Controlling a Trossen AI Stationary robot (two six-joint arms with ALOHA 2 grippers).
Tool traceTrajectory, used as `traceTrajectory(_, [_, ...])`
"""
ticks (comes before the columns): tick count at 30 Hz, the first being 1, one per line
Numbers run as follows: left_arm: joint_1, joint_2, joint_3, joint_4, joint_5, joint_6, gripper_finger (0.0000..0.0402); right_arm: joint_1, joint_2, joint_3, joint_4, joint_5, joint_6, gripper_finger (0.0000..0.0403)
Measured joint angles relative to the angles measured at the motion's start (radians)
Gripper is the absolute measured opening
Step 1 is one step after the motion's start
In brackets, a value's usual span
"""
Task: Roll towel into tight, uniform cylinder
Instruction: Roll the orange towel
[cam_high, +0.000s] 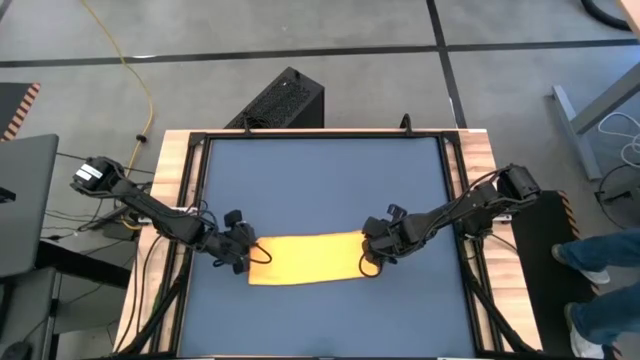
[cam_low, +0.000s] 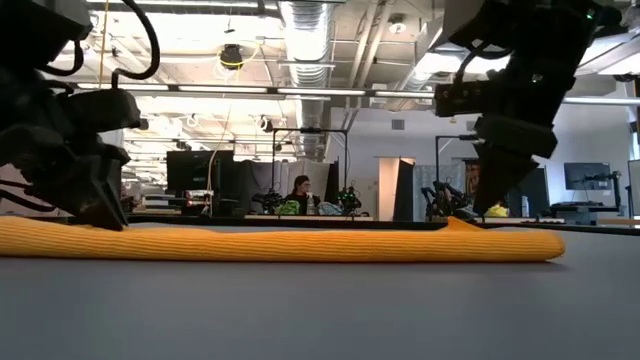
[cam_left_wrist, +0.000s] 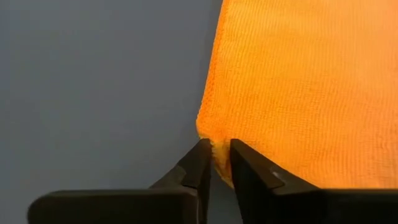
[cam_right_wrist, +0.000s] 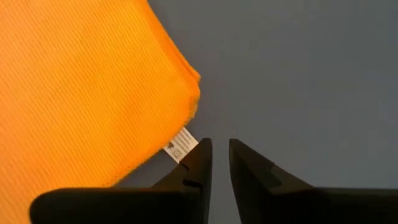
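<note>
High view shows the towel (cam_high: 305, 258) lying as a long, flat yellow strip on the dark blue mat (cam_high: 320, 180), a little nearer the mat's front edge than its back and about midway across it. It is folded into a band, not a round roll; from the low view it is a low, even ridge (cam_low: 280, 244) across the mat.

At the towel's left end sits the left claw (cam_high: 243, 254). Its wrist view shows the two fingers (cam_left_wrist: 198, 167) slightly apart with the towel's corner (cam_left_wrist: 214, 146) lying in the narrow gap between them; whether they pinch it cannot be told.

At the towel's right end sits the right claw (cam_high: 372, 256). Its fingers (cam_right_wrist: 200, 158) are slightly apart over bare mat, just beside the towel's small white tag (cam_right_wrist: 180, 147), with nothing between them.

Around the mat runs the wooden counter (cam_high: 172, 170). Beyond the counter's right side, a person's legs (cam_high: 600, 260) show on the floor.
</note>
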Motion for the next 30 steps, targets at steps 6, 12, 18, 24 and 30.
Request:
traceTrajectory(6, [0.000,0.000,0.150,-0.249,-0.035,0.019,0.0068,0.003,0.000,0.000,0.031,0.000,-0.073,0.0084])
traceTrajectory(12, [0.000,0.000,0.271,-0.285,-0.043,0.100,0.0068,0.037,-0.010,0.000,0.153,-0.002,-0.159,0.0082])
traceTrajectory(18, [-0.007,0.000,0.306,-0.286,-0.038,0.105,0.0068,0.053,-0.007,0.000,0.256,-0.044,-0.217,0.0077])
traceTrajectory(24, [-0.056,0.037,0.277,-0.132,0.018,0.092,0.0068,0.017,0.062,0.000,0.267,-0.085,-0.257,0.0071])
traceTrajectory(30, [-0.095,0.192,0.245,0.038,0.175,0.103,0.0068,-0.025,0.134,0.001,0.258,-0.117,-0.279,0.0071])
